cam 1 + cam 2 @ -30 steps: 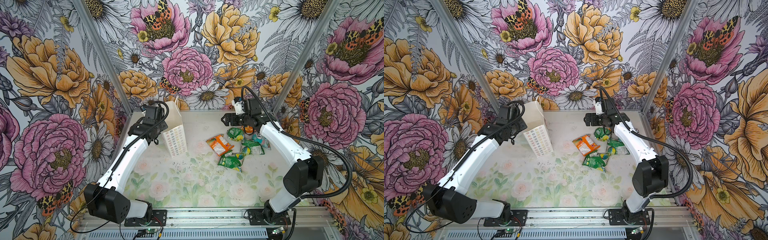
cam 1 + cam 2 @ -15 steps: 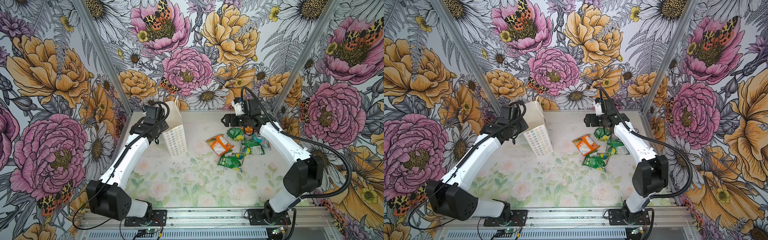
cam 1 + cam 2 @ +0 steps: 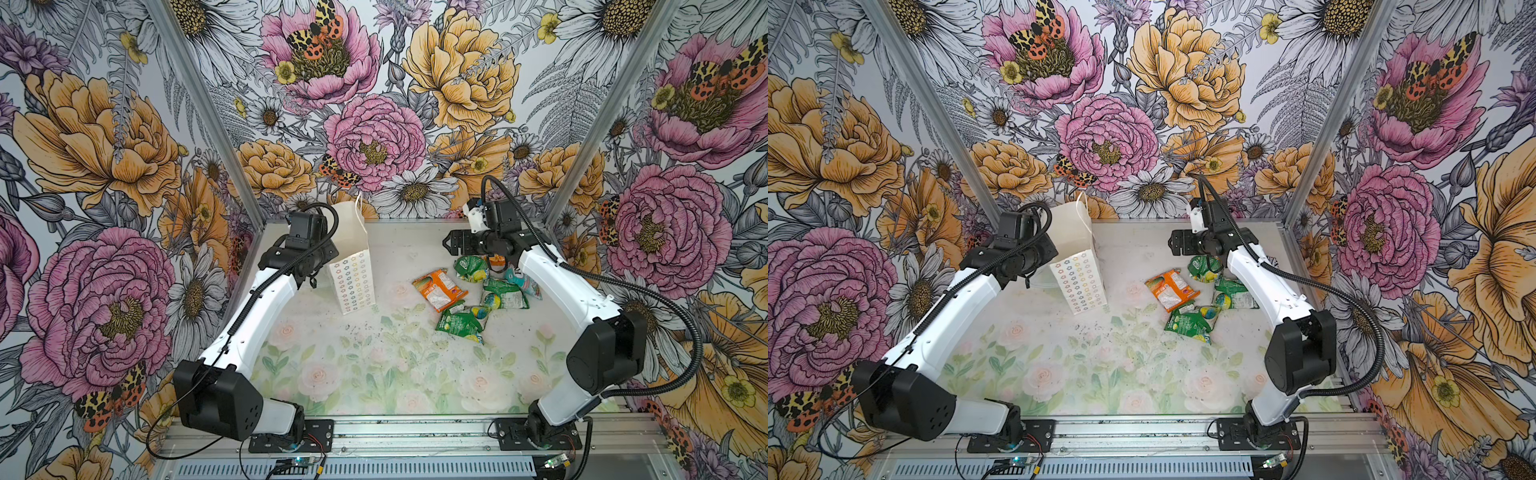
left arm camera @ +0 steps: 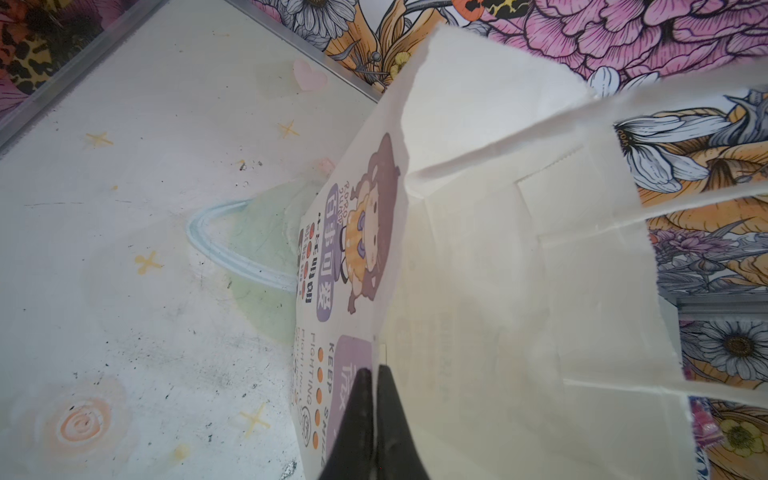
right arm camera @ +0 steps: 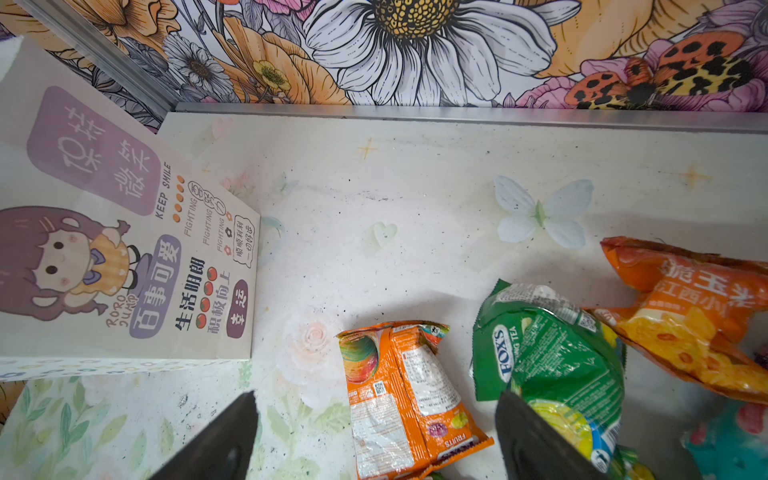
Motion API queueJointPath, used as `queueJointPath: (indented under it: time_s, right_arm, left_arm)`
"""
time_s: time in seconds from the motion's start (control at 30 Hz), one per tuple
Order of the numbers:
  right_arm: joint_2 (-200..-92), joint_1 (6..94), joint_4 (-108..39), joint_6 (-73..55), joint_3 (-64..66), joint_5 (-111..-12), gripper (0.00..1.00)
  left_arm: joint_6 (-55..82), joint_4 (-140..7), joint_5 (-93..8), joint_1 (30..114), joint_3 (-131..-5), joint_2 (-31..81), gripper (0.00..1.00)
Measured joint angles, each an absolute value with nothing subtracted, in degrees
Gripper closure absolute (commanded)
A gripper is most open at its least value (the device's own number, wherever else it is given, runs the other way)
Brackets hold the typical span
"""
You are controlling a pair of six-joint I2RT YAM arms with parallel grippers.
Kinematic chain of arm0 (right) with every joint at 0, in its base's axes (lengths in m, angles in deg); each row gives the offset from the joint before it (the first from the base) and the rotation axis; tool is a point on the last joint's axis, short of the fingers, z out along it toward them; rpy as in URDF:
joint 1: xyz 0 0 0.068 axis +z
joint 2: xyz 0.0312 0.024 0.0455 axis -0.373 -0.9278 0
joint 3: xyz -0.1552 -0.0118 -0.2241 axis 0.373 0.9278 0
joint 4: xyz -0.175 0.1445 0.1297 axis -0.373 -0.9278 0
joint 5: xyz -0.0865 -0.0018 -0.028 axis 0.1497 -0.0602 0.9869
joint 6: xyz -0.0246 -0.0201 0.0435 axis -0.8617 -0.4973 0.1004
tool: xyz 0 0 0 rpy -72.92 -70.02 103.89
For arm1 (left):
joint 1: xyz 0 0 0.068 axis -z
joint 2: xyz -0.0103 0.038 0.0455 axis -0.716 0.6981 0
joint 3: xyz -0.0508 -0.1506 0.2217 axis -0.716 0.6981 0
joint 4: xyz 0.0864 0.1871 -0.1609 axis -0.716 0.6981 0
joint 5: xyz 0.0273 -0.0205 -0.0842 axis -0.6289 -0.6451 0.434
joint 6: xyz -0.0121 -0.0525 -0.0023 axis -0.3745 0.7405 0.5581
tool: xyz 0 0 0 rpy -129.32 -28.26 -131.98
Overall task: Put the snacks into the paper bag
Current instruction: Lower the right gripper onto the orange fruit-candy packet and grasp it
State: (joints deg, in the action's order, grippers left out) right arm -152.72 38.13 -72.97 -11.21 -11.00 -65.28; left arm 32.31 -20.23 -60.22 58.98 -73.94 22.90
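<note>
L pincer (image 4: 374, 374) is clenched on the bag (image 3: 353, 282) rim, paper wall nipped betw. its fingers. Bag stands upright, centre-left in both top views. R pincer (image 5: 376, 397) is spread wide & empty, over the snacks (image 3: 438, 289) heaped right of centre. Packets prob. light, crinkly, slippery: pinch a sealed edge. Bag paper thin, may tear. Vs. 1 s ago: L jaws have closed; bag & snacks unmoved.
</note>
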Motion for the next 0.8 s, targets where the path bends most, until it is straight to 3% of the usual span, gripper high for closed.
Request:
queueJointPath:
  time_s: [0.27, 0.4, 0.8]
  right_arm:
    - [-152.72, 38.17, -72.97, -9.64, -9.58, -65.28, 0.08]
    - [-152.80, 38.48, -73.34, -9.29, -8.56, -65.11, 0.00]
    - [-160.17, 40.73, -76.69, -11.13, -7.88, -62.70, 0.00]
  left_arm:
    - [30.35, -25.13, -54.12, 59.79, -72.92, 22.81, 1.00]
    - [29.23, -27.36, -50.95, 61.28, -72.89, 22.81, 1.00]
    - [29.19, -32.73, -42.73, 63.99, -72.96, 24.19, 1.00]
